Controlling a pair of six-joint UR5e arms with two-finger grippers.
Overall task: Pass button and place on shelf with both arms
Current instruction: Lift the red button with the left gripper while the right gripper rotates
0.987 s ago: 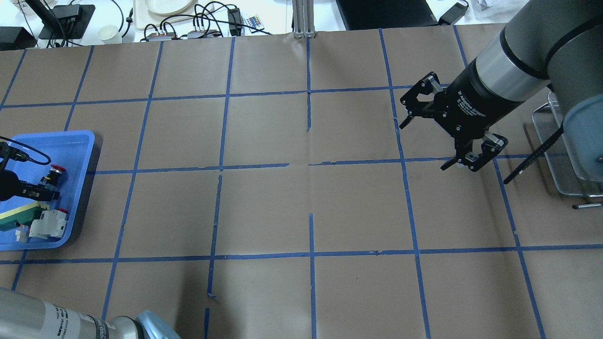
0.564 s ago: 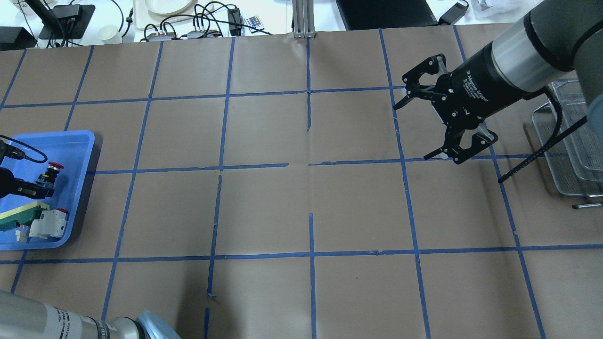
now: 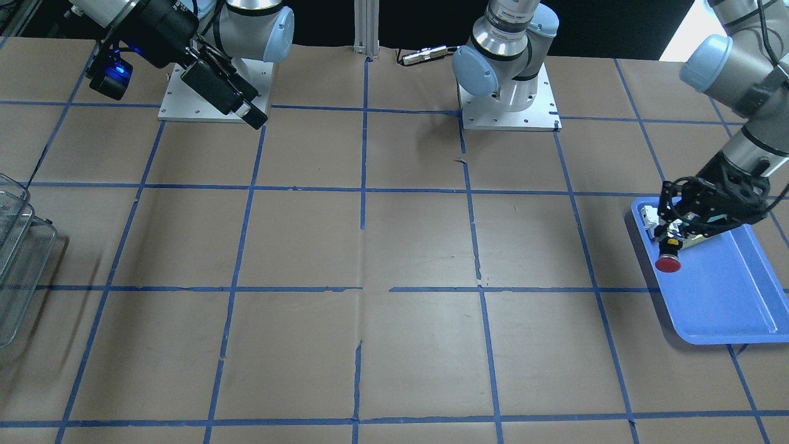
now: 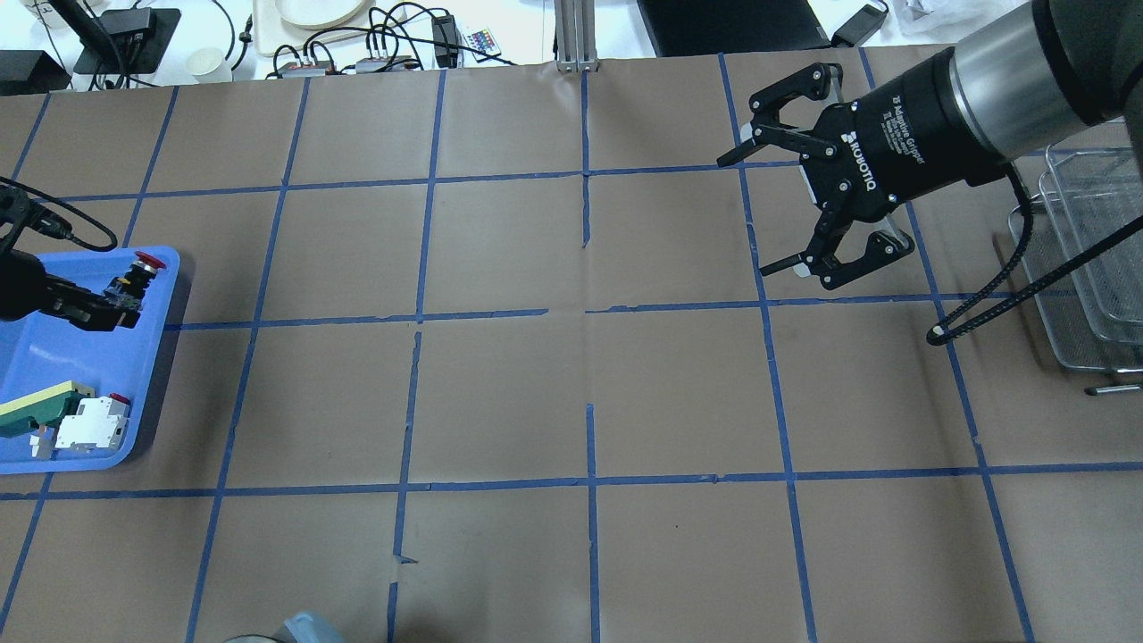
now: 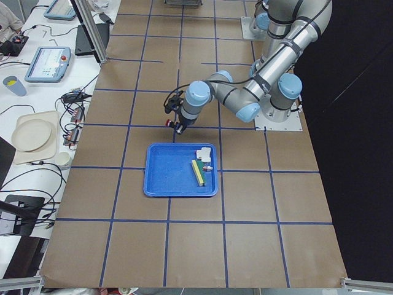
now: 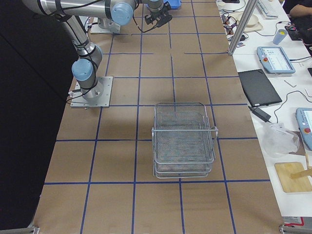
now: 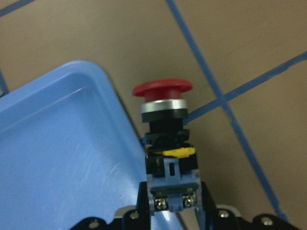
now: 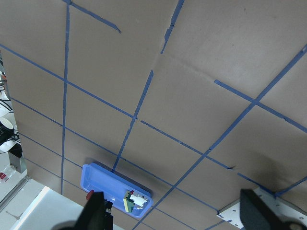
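While aloft, button [image 4: 136,275] in left end effector [image 4: 114,304]

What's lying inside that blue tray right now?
Two parts side by side: a white block and a green-and-yellow wedge; whatever is under them is hidden. The rest of the blue tray is bare. The left gripper holds the button lifted clear of it.

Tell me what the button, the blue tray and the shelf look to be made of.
The button: likely plastic, with a matte red cap and black body; the silver ring under the cap looks metallic.
The blue tray: moulded plastic, smooth with a soft sheen and fine scratches.
The shelf: metal wire mesh, silver-grey, a see-through weave on a thicker wire frame.
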